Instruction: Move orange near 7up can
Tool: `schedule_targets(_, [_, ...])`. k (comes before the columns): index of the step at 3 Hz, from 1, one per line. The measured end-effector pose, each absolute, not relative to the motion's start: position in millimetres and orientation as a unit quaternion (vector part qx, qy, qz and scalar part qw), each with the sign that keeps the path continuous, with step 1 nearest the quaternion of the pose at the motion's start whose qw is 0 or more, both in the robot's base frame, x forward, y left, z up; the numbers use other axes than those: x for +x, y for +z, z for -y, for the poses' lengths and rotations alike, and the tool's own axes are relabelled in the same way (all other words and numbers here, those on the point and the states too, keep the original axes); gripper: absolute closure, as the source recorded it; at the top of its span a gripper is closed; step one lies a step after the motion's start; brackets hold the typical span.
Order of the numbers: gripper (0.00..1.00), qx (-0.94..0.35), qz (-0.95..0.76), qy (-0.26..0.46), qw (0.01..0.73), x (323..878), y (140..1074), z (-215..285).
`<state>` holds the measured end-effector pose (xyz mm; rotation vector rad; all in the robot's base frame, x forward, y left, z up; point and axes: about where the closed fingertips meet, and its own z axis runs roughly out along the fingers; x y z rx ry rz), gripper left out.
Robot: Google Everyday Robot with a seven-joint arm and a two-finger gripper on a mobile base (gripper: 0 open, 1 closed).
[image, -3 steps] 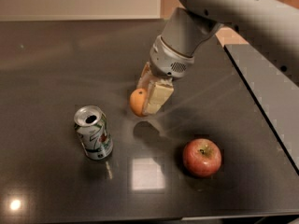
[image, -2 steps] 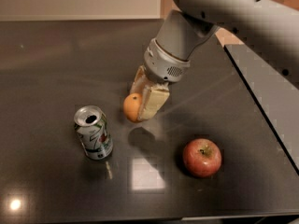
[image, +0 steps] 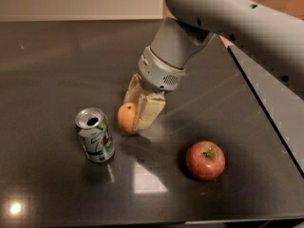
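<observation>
Gripper point(image: 135, 114) clamped on orange point(image: 124, 118), just right of can point(image: 95, 136); far finger mostly hidden; apple point(image: 205, 160) near-right.

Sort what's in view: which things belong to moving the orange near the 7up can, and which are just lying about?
In the job: orange, held in the gripper, close beside the 7up can.
Lying about: red apple, apart on the table's near side.
</observation>
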<state>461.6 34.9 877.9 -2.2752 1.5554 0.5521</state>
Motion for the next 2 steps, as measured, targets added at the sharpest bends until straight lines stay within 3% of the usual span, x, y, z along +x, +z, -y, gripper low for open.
schedule_targets(1, [0.84, -0.798, -0.543, 0.205, 0.163, 458.3, 873.6, -41.4])
schedule_targets(2, [0.61, -0.796, -0.544, 0.212, 0.158, 457.1, 868.4, -44.6])
